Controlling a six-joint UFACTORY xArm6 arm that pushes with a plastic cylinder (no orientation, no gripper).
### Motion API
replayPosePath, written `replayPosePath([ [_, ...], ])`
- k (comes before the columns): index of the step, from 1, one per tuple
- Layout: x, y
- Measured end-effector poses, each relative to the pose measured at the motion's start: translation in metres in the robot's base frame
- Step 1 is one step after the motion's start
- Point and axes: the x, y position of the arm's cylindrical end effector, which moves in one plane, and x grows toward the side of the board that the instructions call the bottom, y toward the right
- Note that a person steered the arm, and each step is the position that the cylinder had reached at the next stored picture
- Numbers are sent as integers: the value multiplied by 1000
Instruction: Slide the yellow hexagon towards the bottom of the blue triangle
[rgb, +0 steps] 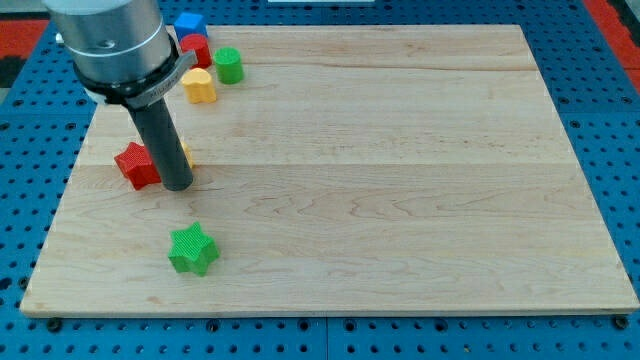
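Observation:
My tip (178, 186) rests on the wooden board (400, 200) at the view's left. A yellow block (187, 154), largely hidden behind the rod, shows as a sliver at the rod's right edge; its shape cannot be made out. A red star (134, 165) lies right beside the rod on its left. A blue block (190, 22) sits at the view's top left on the board's edge, partly hidden by the arm's body, so its shape is unclear. The tip is far below it.
A red block (194, 49), a yellow heart-like block (199, 86) and a green cylinder (228, 66) cluster below the blue block. A green star (192, 249) lies below my tip. Blue pegboard (610, 120) surrounds the board.

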Motion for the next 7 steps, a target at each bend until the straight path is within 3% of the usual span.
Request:
replayPosePath([
  [2, -91, -1],
  [4, -80, -25],
  [7, -100, -91],
])
